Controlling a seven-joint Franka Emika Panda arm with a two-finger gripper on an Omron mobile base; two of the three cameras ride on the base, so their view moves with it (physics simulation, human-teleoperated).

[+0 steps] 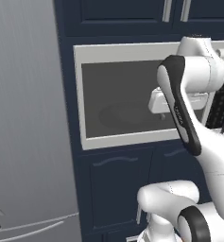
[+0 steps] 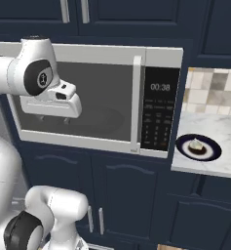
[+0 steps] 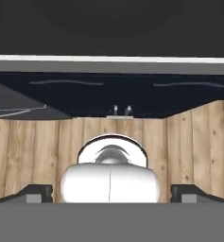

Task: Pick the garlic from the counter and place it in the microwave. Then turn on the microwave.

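Right base view: microwave (image 2: 92,105) sitting shut in dark blue cabinetry, glass door dark, long silver handle (image 2: 136,105) running down its right side, keypad (image 2: 159,117) beside that with the clock reading 00:38. Arm (image 2: 19,78) is reaching across the door's left half, hand held level in front of the glass; gripper (image 2: 52,118) is pointing downward, two short fingers (image 2: 40,117) poking from the underside.

Desk (image 2: 214,132) is showing right of the microwave, pale marbled slab under a tiled wall. Dark blue plate (image 2: 210,150) is resting near its front edge, well apart from the hand. Garlic (image 2: 196,144) is sitting on the plate, a small pale lump.

Left base view: microwave (image 1: 118,99) is seen from the other side, arm (image 1: 184,94) crossing its right part. Grey fridge (image 1: 26,118) is standing left of the cabinets.

Hand view: camera is looking straight down past the microwave's lower edge to the wooden floor (image 3: 33,156). Fingers (image 3: 35,193) are standing spread wide at either side of the bottom, pinching nothing.
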